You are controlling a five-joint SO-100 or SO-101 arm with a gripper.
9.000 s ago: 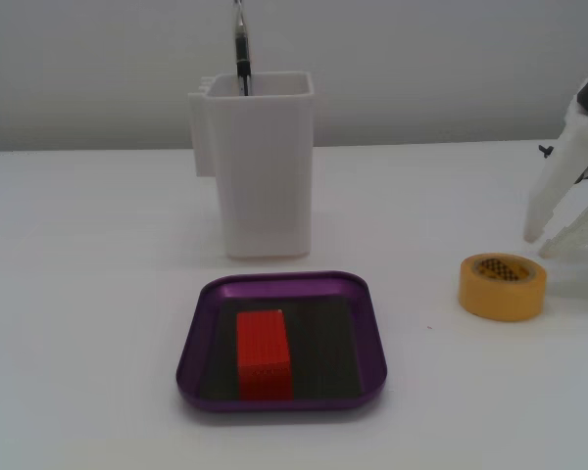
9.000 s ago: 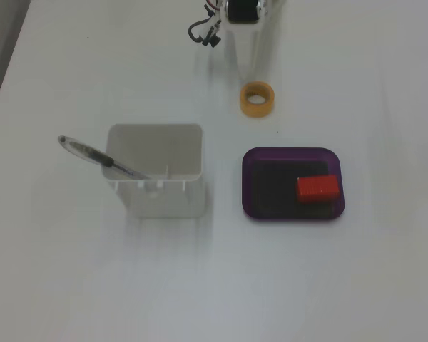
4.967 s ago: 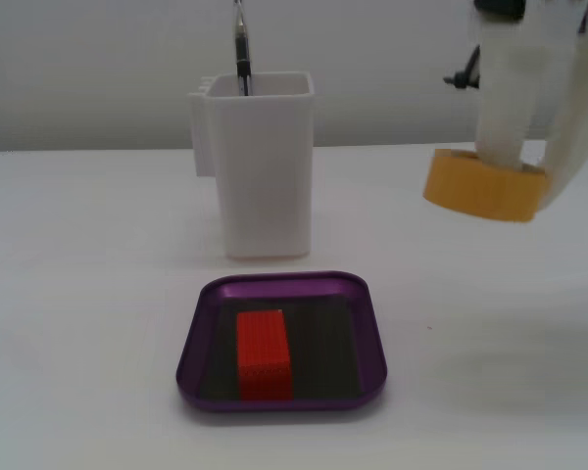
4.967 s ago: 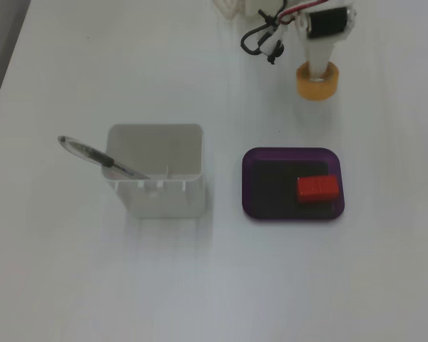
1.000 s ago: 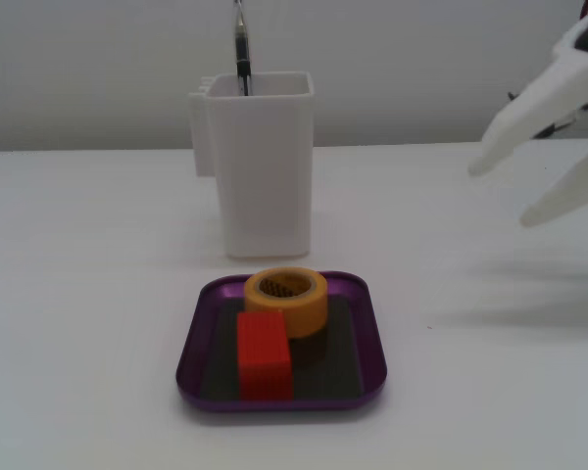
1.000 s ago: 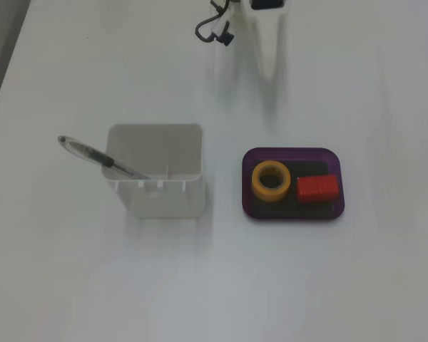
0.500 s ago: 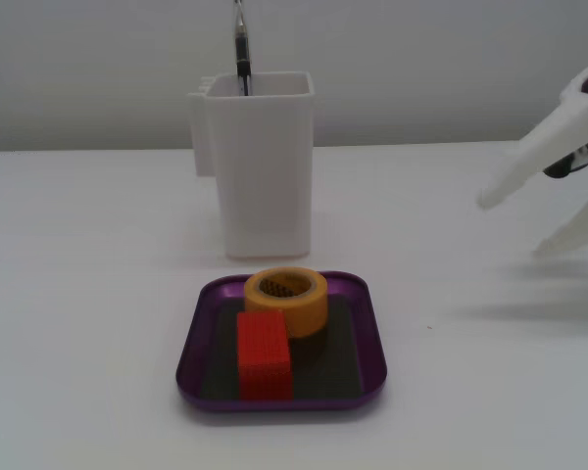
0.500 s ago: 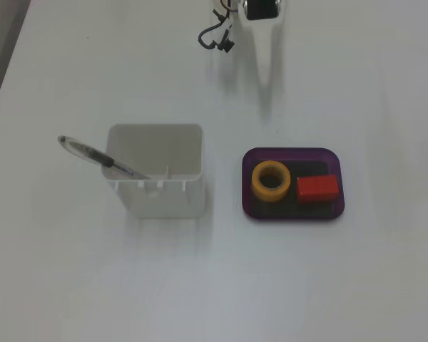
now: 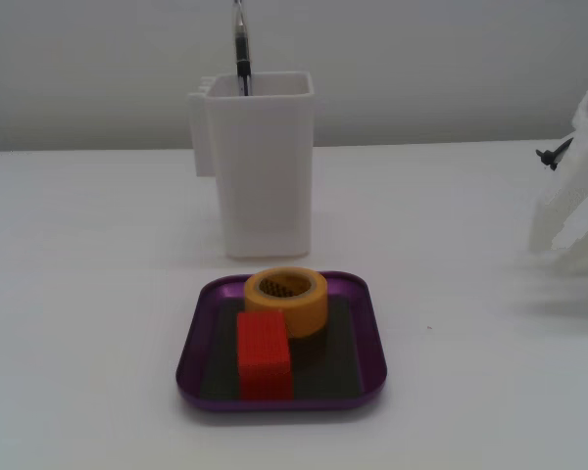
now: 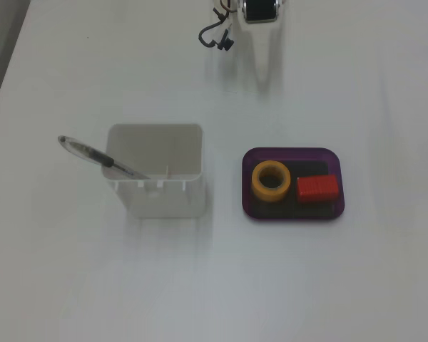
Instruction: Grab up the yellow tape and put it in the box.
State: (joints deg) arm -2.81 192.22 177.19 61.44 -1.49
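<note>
White two-finger gripper (image 9: 568, 235) is held low at frame edge, empty; finger spread cannot be told | one yellow-orange tape roll (image 9: 286, 300) is seen well apart from it, inside one purple metallic tray (image 9: 377, 362), beside one red block (image 9: 264, 354).

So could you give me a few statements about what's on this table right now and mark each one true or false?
1. The thick yellow-orange tape roll lies inside the shallow purple metallic tray. True.
2. The small red block sits on the bare table outside the tray. False: it is in the tray beside the roll.
3. A pen leans in the tall white plastic container. True.
4. The white tool is holding the roll. False: it is off to the side, away from the tray.
</note>
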